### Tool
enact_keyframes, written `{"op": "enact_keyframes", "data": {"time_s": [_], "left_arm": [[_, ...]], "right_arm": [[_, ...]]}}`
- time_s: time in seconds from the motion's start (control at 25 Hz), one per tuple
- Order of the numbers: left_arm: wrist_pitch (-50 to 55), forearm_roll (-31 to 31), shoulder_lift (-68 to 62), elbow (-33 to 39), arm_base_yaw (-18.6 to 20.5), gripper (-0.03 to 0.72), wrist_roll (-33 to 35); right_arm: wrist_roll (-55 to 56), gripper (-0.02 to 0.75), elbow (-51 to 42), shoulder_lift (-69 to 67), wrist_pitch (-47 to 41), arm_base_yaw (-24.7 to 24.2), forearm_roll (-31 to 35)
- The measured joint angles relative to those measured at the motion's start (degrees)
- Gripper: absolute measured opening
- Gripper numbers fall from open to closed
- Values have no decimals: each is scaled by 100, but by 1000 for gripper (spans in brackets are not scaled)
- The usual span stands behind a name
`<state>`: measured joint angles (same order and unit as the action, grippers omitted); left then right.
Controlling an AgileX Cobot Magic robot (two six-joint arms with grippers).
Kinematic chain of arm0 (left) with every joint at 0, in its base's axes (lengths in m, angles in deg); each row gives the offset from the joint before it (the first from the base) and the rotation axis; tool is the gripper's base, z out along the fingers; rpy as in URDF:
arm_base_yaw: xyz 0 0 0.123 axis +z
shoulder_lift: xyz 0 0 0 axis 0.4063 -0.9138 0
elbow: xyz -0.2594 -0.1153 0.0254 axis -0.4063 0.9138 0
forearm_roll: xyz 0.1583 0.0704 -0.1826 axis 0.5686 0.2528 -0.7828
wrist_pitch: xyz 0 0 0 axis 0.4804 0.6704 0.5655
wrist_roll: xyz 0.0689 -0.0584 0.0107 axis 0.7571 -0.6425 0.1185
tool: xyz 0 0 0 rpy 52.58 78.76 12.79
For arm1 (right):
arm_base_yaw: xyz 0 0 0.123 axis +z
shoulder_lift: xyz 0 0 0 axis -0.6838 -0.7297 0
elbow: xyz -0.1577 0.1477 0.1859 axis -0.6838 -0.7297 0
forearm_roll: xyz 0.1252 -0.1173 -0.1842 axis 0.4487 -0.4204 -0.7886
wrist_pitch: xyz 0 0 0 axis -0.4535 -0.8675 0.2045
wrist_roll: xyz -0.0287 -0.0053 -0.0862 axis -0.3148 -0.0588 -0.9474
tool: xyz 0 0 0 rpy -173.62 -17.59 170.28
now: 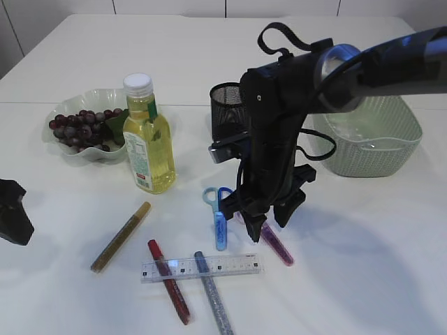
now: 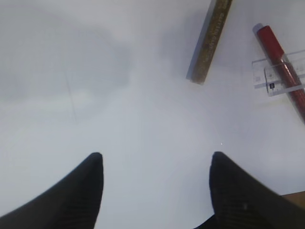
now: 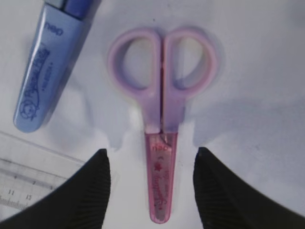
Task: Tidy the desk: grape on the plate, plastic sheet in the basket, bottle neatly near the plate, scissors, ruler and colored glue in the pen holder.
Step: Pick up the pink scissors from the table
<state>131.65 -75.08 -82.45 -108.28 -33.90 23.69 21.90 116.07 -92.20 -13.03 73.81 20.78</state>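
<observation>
My right gripper (image 1: 269,223) is open and low over the pink scissors (image 1: 278,246). In the right wrist view the fingers (image 3: 152,157) straddle the capped blade of the pink scissors (image 3: 162,119), apart from it. Blue scissors (image 1: 218,216) lie just to the left and also show in the right wrist view (image 3: 47,81). The clear ruler (image 1: 230,265) lies across the red glue (image 1: 169,281) and silver glue (image 1: 214,293). Gold glue (image 1: 121,236) lies further left. My left gripper (image 1: 14,213) is open and empty over bare table (image 2: 155,160). Grapes (image 1: 80,129) sit on the plate (image 1: 94,94), with the bottle (image 1: 148,139) beside it.
The black mesh pen holder (image 1: 225,105) stands behind my right arm. The green basket (image 1: 377,150) is at the back right, with something glossy inside. The left wrist view shows the gold glue (image 2: 209,43), red glue (image 2: 281,62) and ruler end (image 2: 267,76).
</observation>
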Motion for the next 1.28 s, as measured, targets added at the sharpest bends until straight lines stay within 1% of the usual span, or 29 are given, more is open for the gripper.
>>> {"op": "enact_keyframes", "data": {"time_s": [0.48, 1.28], "left_arm": [[0, -11, 0, 0, 0, 505, 0], [0, -11, 0, 0, 0, 505, 0]], "right_arm": [[-12, 438, 0, -95, 295, 0, -10], [-12, 432, 12, -263, 412, 0, -70]]}}
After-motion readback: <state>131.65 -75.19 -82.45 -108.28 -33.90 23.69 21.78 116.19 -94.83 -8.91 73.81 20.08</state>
